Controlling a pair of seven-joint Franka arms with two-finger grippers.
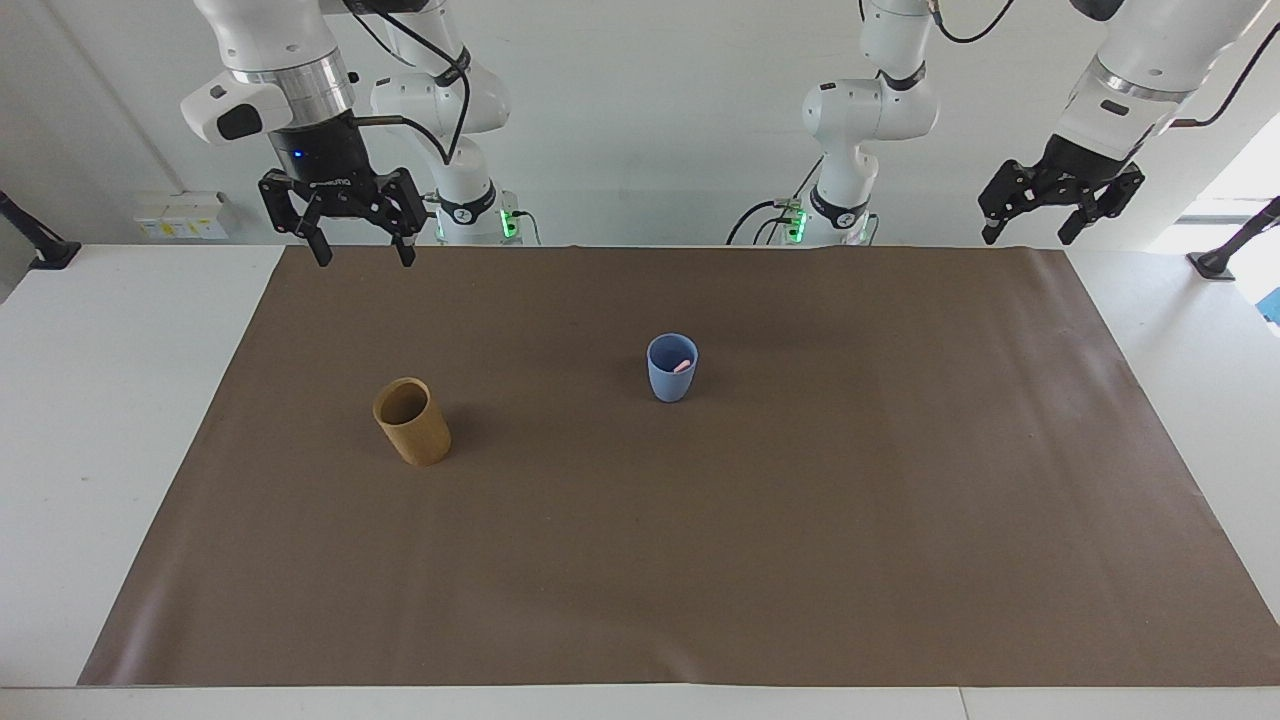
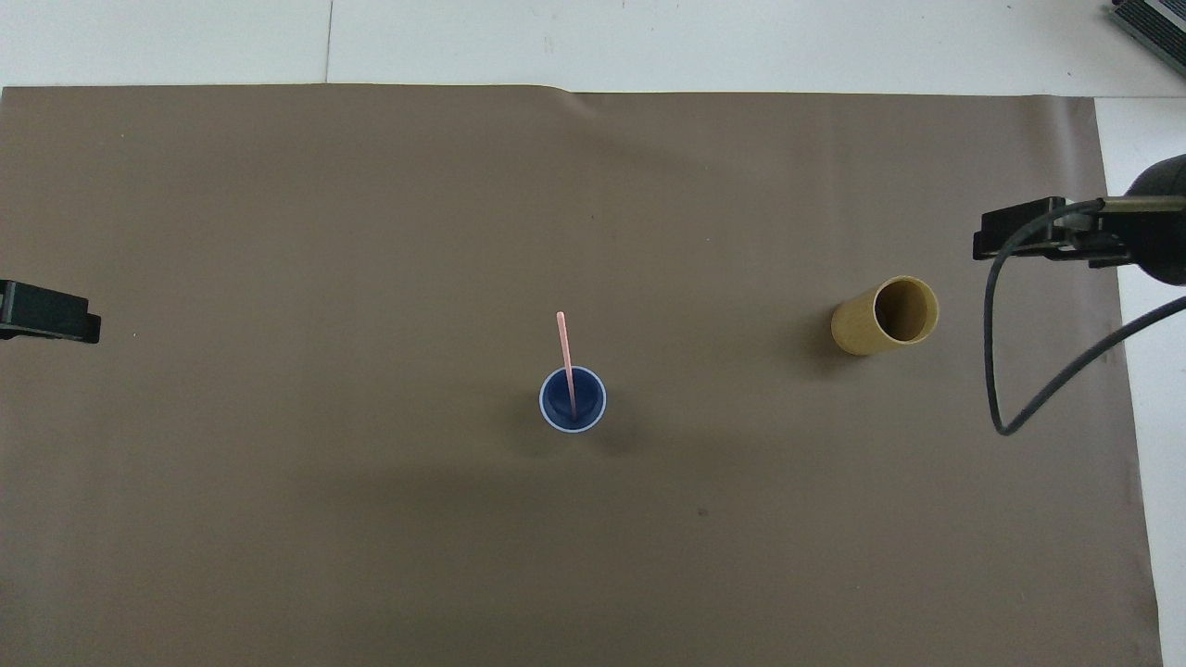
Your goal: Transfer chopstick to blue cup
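Chopstick (image 2: 565,361) was already standing in the blue cup (image 1: 672,368), leaning on the rim with its top tipped away from the robots, so the job looked pretty much done to me. That cup sat around the middle of the brown mat (image 1: 700,560), and the tan cup (image 1: 411,421) stood well apart from it toward the right arm's end of the table, a bit farther from the robots. The right gripper (image 1: 360,255) hung up in the air over the mat's edge at its own end, jaws spread wide and holding nothing. The left gripper (image 1: 1030,222) waited up high at the other end, also wide and empty. What could go wrong from here? Honestly not much, but that stick poked out well past the rim and the cup looked light, so I'd guess any sweep of an arm low over the middle could clip it and tip the whole thing. A bump to the table or a tug on the mat might do the same.
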